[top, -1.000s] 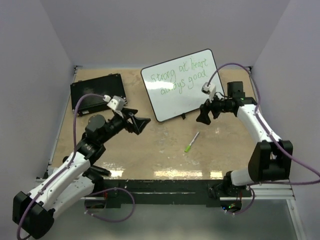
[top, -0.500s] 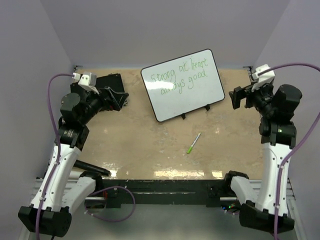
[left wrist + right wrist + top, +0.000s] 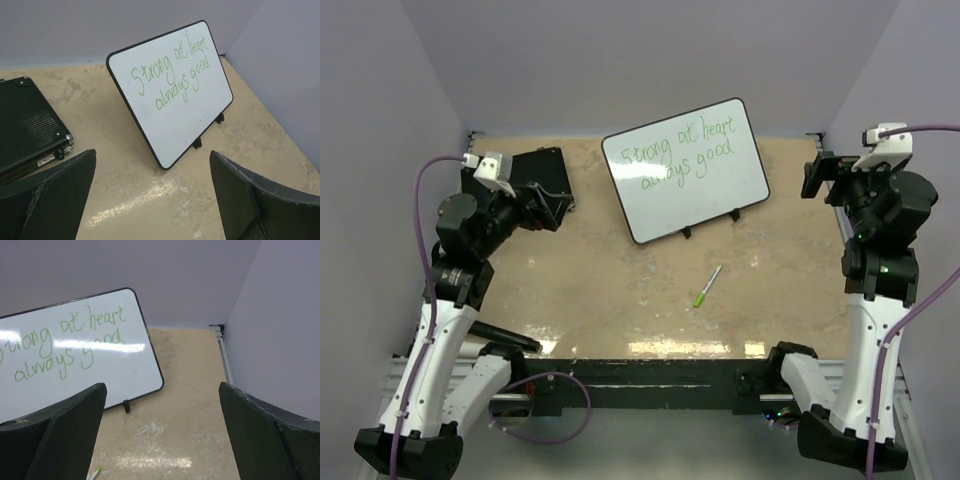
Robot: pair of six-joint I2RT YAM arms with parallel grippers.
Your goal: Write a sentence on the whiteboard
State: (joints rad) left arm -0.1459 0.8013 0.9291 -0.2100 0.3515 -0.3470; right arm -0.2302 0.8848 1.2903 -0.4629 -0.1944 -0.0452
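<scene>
The whiteboard [image 3: 685,170] stands tilted on small black feet at the back middle of the table, also seen as the whiteboard [image 3: 172,90] and the whiteboard [image 3: 75,352]. The sentence [image 3: 680,152] in green handwriting reads "Strong at heart always good" in two lines. My left gripper [image 3: 548,203] is raised at the left, open and empty, over the black case. My right gripper [image 3: 817,176] is raised at the right edge, open and empty. Both are well away from the board. In the wrist views the left gripper [image 3: 152,195] and right gripper [image 3: 162,430] show wide gaps with the table and whiteboard beyond.
A green-capped marker [image 3: 706,285] lies on the table in front of the whiteboard, its tip showing in the right wrist view as the marker [image 3: 95,473]. A flat black case [image 3: 495,190] lies at the back left. Walls close in the table on three sides.
Both arms have pulled back from the middle of the table and risen to the sides. Both grippers have opened a little wider. The marker and whiteboard have not moved.
</scene>
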